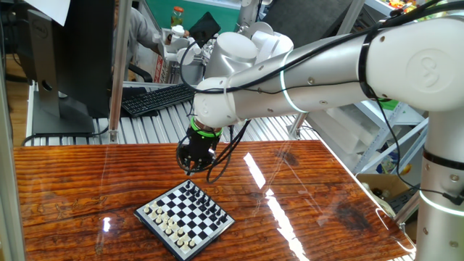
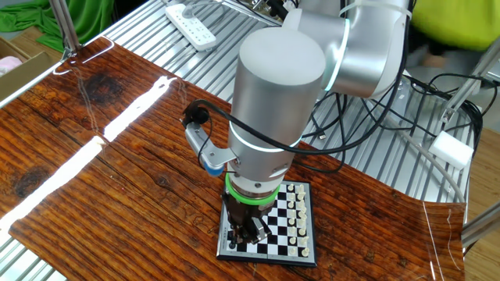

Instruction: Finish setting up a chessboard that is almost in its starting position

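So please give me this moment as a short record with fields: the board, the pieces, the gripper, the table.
board: chessboard, flat on the table
pieces: black along one edge, white along the opposite edge; single pieces too small to tell
gripper: gripper points down over the black-piece side of the board, jaws shut; whether it holds a piece cannot be seen
table: wooden table, glossy with light reflections

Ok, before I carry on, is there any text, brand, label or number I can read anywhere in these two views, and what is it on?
No readable words or numbers in either view.
Round embossed emblem on the white robot arm's joint cap: a logo shape, no legible letters.
Small black-and-white chessboard with dark rim: no visible coordinates or markings.
Black keyboard: keys too small to read.
White power strip: no legible marking.
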Robot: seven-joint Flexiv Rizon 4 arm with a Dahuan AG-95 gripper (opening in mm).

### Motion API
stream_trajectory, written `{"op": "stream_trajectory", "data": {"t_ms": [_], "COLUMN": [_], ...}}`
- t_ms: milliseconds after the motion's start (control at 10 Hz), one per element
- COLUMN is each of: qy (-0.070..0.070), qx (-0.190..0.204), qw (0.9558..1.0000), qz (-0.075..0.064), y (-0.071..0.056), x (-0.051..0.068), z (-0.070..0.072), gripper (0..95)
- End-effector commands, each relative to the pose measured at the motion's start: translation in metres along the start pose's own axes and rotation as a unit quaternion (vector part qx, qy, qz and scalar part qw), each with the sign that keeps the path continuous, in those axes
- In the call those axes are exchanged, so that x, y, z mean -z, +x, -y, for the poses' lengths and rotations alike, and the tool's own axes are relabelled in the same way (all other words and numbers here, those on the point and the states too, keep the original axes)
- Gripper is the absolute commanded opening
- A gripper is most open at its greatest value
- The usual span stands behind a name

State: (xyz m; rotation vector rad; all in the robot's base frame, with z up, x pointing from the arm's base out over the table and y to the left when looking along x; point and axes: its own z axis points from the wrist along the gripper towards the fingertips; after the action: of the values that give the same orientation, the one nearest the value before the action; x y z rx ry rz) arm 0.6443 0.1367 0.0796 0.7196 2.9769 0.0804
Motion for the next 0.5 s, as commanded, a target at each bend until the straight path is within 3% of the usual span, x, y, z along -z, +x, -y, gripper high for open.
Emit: {"op": "stream_trajectory", "data": {"t_ms": [100, 500], "qy": [0.000, 0.000], "qx": [0.000, 0.001], "qw": [1.0000, 1.0000], "qz": [0.002, 0.003], "y": [0.0010, 0.0011], "x": [-0.0009, -0.0028], "z": [0.0018, 0.0024], "gripper": [0.0, 0.0]}}
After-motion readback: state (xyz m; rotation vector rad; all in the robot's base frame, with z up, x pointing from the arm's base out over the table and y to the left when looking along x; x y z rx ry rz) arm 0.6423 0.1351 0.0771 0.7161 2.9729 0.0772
